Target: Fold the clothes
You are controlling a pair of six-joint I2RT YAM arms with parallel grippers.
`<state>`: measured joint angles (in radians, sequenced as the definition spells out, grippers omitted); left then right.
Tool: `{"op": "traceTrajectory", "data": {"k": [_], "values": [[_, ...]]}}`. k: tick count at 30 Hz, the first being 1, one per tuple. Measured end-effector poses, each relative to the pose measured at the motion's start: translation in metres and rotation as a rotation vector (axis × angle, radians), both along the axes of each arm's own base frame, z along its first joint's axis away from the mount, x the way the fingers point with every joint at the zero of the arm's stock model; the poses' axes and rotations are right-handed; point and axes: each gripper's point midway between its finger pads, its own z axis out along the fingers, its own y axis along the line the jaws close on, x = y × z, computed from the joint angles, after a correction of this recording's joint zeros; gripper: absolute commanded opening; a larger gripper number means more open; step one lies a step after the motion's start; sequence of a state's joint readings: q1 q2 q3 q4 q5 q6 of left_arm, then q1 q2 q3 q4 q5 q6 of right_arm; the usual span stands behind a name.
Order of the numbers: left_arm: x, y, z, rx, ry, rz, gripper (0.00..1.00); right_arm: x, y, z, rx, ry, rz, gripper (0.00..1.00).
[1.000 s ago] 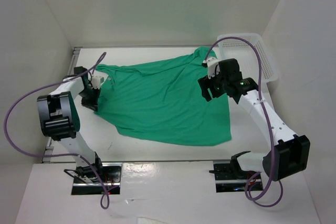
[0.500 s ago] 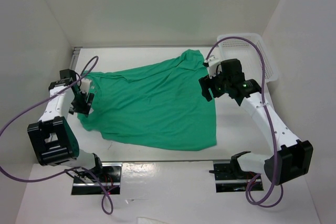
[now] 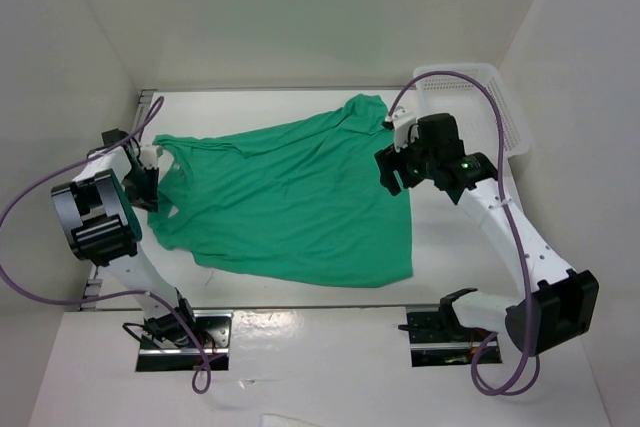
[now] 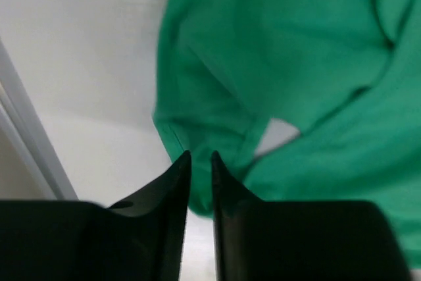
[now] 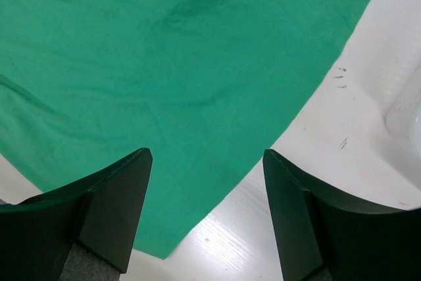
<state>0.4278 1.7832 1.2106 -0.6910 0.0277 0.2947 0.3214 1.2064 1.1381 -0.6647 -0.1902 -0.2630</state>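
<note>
**Task item.** The green T-shirt [image 3: 290, 197] lies opened out on the white worktop [image 3: 460, 247], rumpled and not squared. No fold is made in it yet. Its long axis runs from one end effector across to the other, tilted slightly.

**Left end effector** [image 4: 199, 156]. It sits at the shirt's outer edge, with the whole garment on its inboard side. In the wrist view a hemmed edge and a small opening in the cloth lie directly ahead of the fingertips and just under them. The fingers are drawn nearly together, leaving only a thin slit. I cannot tell whether any cloth is pinched there.

**Right end effector** [image 5: 206, 153]. It is released, with the fingers spread wide and nothing between them. It hovers over the opposite edge of the shirt. Cloth fills the view ahead and to one side of it, and bare worktop shows to the other side.

**Assessment.** The left arm stands much nearer its own edge than the right. The left is the closer to a grasp.

**Surface and room.** The worktop is smooth and faintly scuffed, and plain white walls close it in. A white mesh basket [image 3: 505, 112] stands just beyond the right end effector, apart from the shirt.
</note>
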Motion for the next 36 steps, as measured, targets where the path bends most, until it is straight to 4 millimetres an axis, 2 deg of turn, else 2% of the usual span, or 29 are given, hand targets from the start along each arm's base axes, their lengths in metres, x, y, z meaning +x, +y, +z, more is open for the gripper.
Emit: {"op": "traceTrajectory", "data": {"k": [2,5,11,15,22,25,26,27,31,36], "values": [[0.011,0.007,-0.011,-0.032,-0.007,0.026,0.2,-0.001,0.004,-0.002,-0.001,0.005,0.014,0.77],[0.014,0.012,-0.02,-0.061,-0.009,0.043,0.2,-0.001,0.008,-0.007,-0.009,0.02,0.024,0.77],[0.016,0.014,-0.02,-0.079,-0.03,0.049,0.23,0.0,0.009,-0.012,-0.018,0.034,0.023,0.77],[0.013,0.018,-0.021,-0.1,-0.038,0.066,0.26,0.0,0.008,-0.013,-0.02,0.037,0.021,0.77],[0.006,0.021,-0.021,-0.127,-0.035,0.066,0.26,0.0,0.009,-0.014,-0.026,0.038,0.021,0.77],[0.005,0.022,-0.022,-0.122,-0.031,0.062,0.11,-0.001,0.011,-0.014,-0.027,0.037,0.027,0.77],[0.005,0.023,-0.022,-0.115,-0.03,0.059,0.02,-0.001,0.012,-0.014,-0.027,0.038,0.03,0.77],[0.004,0.024,-0.023,-0.11,-0.03,0.061,0.0,-0.001,0.012,-0.014,-0.027,0.037,0.032,0.77],[0.002,0.028,-0.024,-0.082,-0.023,0.076,0.0,-0.001,0.012,-0.014,-0.027,0.038,0.032,0.77],[-0.008,0.044,-0.022,0.017,0.004,0.103,0.0,-0.001,0.012,-0.014,-0.03,0.036,0.031,0.77]]}}
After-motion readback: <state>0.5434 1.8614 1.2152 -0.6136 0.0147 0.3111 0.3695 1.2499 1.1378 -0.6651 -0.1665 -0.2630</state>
